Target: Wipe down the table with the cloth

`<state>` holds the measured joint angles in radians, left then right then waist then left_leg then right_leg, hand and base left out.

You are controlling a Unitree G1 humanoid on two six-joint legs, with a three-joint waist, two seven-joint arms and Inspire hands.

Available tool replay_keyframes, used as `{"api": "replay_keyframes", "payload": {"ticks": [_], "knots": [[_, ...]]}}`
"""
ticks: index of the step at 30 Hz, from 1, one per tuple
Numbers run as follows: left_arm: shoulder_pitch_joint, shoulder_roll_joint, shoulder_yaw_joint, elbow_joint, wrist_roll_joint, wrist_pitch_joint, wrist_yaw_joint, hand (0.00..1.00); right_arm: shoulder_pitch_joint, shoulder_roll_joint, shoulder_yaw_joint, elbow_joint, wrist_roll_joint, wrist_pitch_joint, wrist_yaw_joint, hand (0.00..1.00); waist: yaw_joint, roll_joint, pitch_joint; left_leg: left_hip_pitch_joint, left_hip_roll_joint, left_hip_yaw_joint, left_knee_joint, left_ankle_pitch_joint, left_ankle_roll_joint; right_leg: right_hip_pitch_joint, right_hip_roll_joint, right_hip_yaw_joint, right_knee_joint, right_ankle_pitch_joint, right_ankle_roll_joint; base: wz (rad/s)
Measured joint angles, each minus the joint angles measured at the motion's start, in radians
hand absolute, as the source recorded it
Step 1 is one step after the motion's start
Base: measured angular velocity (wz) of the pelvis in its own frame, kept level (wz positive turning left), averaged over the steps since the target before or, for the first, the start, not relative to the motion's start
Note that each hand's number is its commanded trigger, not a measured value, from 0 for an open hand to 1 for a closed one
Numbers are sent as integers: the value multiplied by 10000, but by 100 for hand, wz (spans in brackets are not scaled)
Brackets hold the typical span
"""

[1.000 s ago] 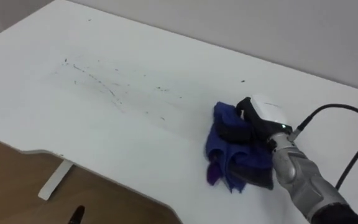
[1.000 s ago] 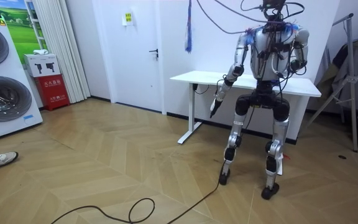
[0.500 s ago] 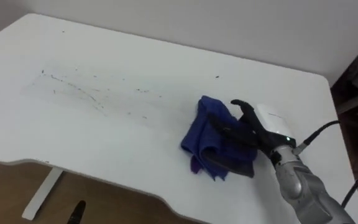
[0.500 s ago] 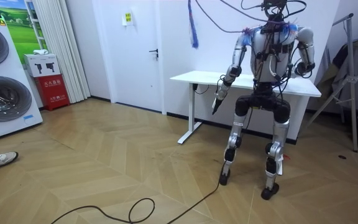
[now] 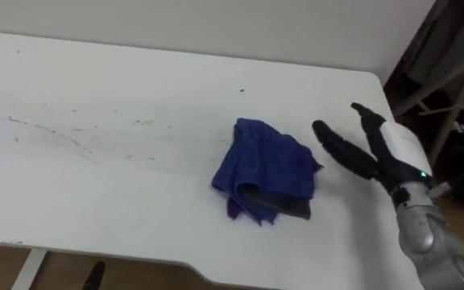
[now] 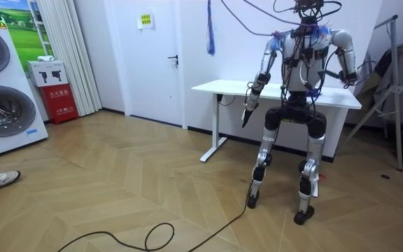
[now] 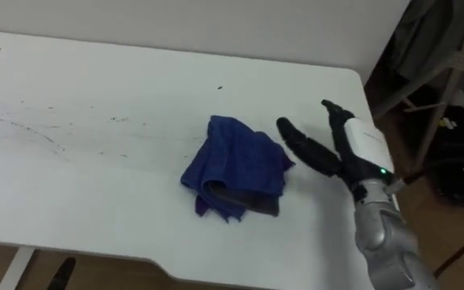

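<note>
While the robot stands upright at the white table (image 5: 135, 217), its back to the room camera, the left hand (image 6: 246, 115) hangs low off the near edge, down and to the left of the cloth, and I can't tell how its fingers sit. Up on the tabletop, the blue cloth (image 5: 264, 171) lies crumpled in a loose heap, folds piled over each other, with a darker grey fold showing at its near right side. Nothing is holding it! Just to the right of the cloth sits the right hand (image 5: 381, 153), fingers straight and splayed, gripping nothing, with a strip of bare table between its fingertips and the cloth's right edge. Left of the cloth, thin dark scribble marks (image 5: 63, 133) trail across the white surface. Beyond the cloth, a lone dark speck (image 5: 242, 90) dots the top. Further beyond, the table's far edge meets a pale wall (image 5: 216, 24). Beyond the cloth and to its right, past the table's rounded corner, stands a metal rack (image 5: 449, 97).
</note>
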<state>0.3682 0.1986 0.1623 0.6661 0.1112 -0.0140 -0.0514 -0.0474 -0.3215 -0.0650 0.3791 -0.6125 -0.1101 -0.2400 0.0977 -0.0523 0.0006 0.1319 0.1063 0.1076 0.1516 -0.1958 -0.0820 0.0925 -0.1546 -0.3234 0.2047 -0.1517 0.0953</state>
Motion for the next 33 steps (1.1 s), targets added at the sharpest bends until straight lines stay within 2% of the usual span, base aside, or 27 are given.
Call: {"api": "replay_keyframes", "payload": {"ticks": [3, 4, 6, 8, 11, 13, 17, 21, 24, 27, 29, 30, 32, 33], "knots": [[1, 1, 263, -15, 14, -1, -60, 0, 6, -275, -811, 33, 667, -9, -333, 0, -221, 6, 4, -13, -6, 143, 2, 0, 0, -119, -12, 123, 38, 0, 1, -10], [22, 4, 397, -12, 18, 0, -102, 0, 20, -395, -1196, 123, 778, -46, -425, 0, -416, -5, 7, -10, -14, 230, 1, 0, 1, -123, -36, 125, 75, -6, 10, -10], [46, 8, 750, -3, 39, 0, -191, 0, 114, -547, -1797, 505, 1105, -19, -661, 0, -452, -61, 0, -3, -20, 347, 4, 0, 1, -224, -65, 227, 246, -27, 41, -14], [71, 17, 1081, -3, 114, 0, -198, 0, 131, -854, -2405, 1544, 1474, 10, -897, 0, -747, -230, 37, -15, -102, 413, 17, -2, 9, -284, -177, 207, 384, -64, 92, -2], [122, 127, 1193, 140, 96, 1, -187, 0, 178, -978, -3276, 3243, 2557, 141, -1026, 0, -965, -426, 39, -84, -169, 417, 101, -92, 154, -283, -228, 215, 364, -76, 111, 2], [162, 211, 1371, 212, 113, 12, -177, 0, 212, -1129, -3584, 4460, 3136, 253, -1101, 0, -1237, -588, -36, -185, -172, 382, 168, -104, 167, -297, -223, 216, 340, -75, 111, 5], [144, 212, 1678, 700, 838, 52, -189, 0, 945, -1244, -4456, 5894, 4159, 504, -1251, 0, -1357, -570, -73, -352, -140, 373, 236, -115, 158, -399, -190, 239, 319, -57, 84, 1], [54, 240, 1891, 833, 985, 137, -189, 0, 1281, -1391, -4586, 7587, 4721, 702, -1201, 0, -1491, -508, -81, -363, -131, 293, 246, -119, 154, -391, -171, 222, 322, -53, 78, 3], [-31, 238, 1864, 1432, 1000, 166, -166, 0, 1650, -1380, -4365, 8735, 5012, 1080, -800, 0, -1474, -444, -80, -345, -141, 290, 252, -119, 155, -358, -173, 228, 318, -52, 76, 0], [-70, 220, 1671, 1896, 1072, 349, -129, 0, 2295, -970, -3806, 9478, 5065, 1486, -316, 0, -1474, -290, -125, -255, -131, 159, 223, -120, 152, -138, -120, 204, 144, -56, 82, 12], [-62, 84, 1438, 2015, 1316, 501, 122, 0, 2803, -197, -3245, 9560, 5355, 1842, 91, 0, -1429, -232, -102, -55, -129, 89, 148, -136, 129, 121, -97, 175, 57, -62, 92, 9], [-56, 70, 1325, 2085, 1327, 509, 204, 0, 2881, 24, -3039, 9551, 5380, 1948, 181, 0, -1420, -220, -102, -31, -129, 57, 130, -144, 124, 190, -81, 178, -5, -61, 91, 11], [-283, 33, 914, 2652, 1614, 527, 561, 0, 2952, 888, -2193, 9528, 5219, 2222, 517, 0, -1364, -176, -98, 0, -120, -59, 151, -182, 110, 312, -19, 259, -93, -61, 91, 9], [-361, 10, 813, 2812, 1685, 535, 666, 0, 2928, 1043, -1997, 9511, 5179, 2240, 632, 0, -1349, -156, -97, 1, -120, -77, 158, -183, 109, 348, -2, 285, -132, -59, 88, 5]]}}
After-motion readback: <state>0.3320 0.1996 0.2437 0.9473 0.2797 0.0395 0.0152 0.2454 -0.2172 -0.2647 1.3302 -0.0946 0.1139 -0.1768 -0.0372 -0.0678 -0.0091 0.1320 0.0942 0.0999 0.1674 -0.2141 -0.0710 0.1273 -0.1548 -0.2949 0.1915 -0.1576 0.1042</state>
